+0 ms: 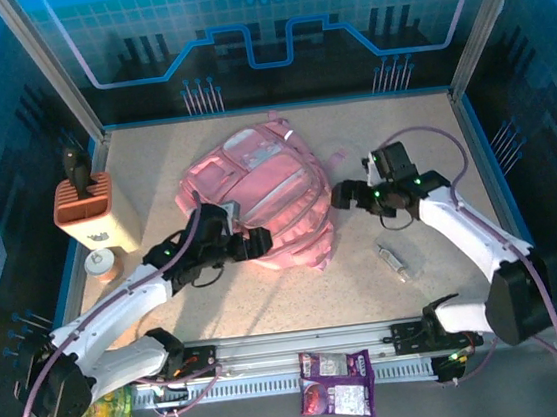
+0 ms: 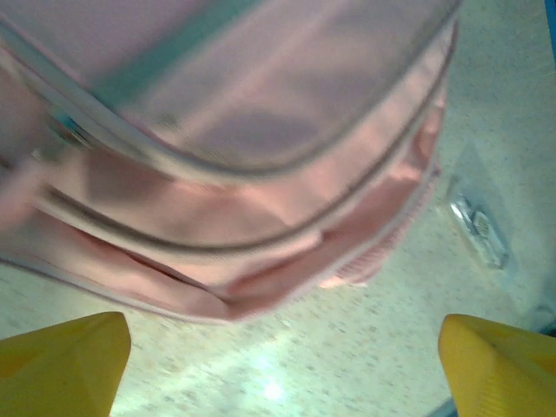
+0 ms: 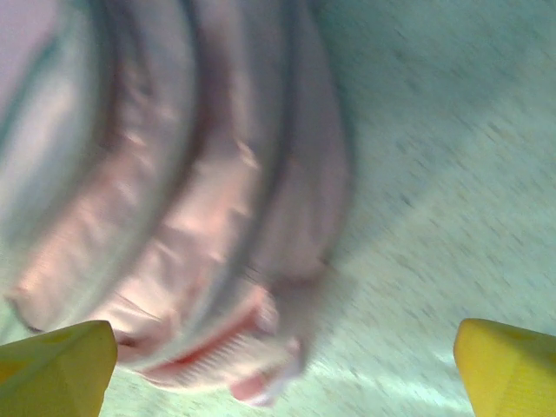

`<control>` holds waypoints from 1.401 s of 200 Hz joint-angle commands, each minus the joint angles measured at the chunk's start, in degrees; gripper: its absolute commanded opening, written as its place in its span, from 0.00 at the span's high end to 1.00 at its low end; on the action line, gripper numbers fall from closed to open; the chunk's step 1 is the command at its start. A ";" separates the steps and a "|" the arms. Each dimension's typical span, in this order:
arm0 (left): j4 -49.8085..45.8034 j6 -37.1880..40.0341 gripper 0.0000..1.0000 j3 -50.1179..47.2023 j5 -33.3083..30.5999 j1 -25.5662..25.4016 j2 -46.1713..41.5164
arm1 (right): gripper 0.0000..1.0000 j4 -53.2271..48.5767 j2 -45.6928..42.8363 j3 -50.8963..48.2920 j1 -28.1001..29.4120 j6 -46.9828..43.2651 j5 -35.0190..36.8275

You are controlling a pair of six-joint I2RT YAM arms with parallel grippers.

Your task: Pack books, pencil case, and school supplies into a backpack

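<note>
Left claw (image 1: pixel 259 243) released, fingers wide, nothing between; backpack (image 1: pixel 262 195) right in front of it. Right claw (image 1: pixel 341 197) released too, bag just ahead. Clear tube (image 1: pixel 395 261) lies behind my right claw, beside its forearm. Likely step: fetch the tube. Pinch mid-body across its width, while my left claw holds a pocket mouth open. Wrist views blurred; can't find the opening, nor tell if the books and pencil case are inside.
</note>
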 commanded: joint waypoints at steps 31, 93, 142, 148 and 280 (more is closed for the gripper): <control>10.86 -11.25 0.01 -2.31 -8.46 -9.33 1.43 | 0.00 -8.50 -11.86 -11.96 -1.03 6.14 8.51; 13.78 -14.29 0.01 -0.95 -15.38 -16.47 5.73 | 0.00 -7.38 -14.35 -19.72 -6.25 6.69 9.83; 15.07 -13.66 0.01 0.14 -14.16 -16.92 9.09 | 0.00 -6.60 -13.43 -22.27 -5.10 8.82 11.13; 15.01 -13.53 0.01 0.16 -14.17 -16.96 9.27 | 0.00 -6.62 -13.22 -22.34 -4.52 8.79 11.12; 8.10 -7.30 0.01 0.86 -17.57 -16.65 5.98 | 0.10 -13.49 -11.03 -17.45 20.16 14.83 22.52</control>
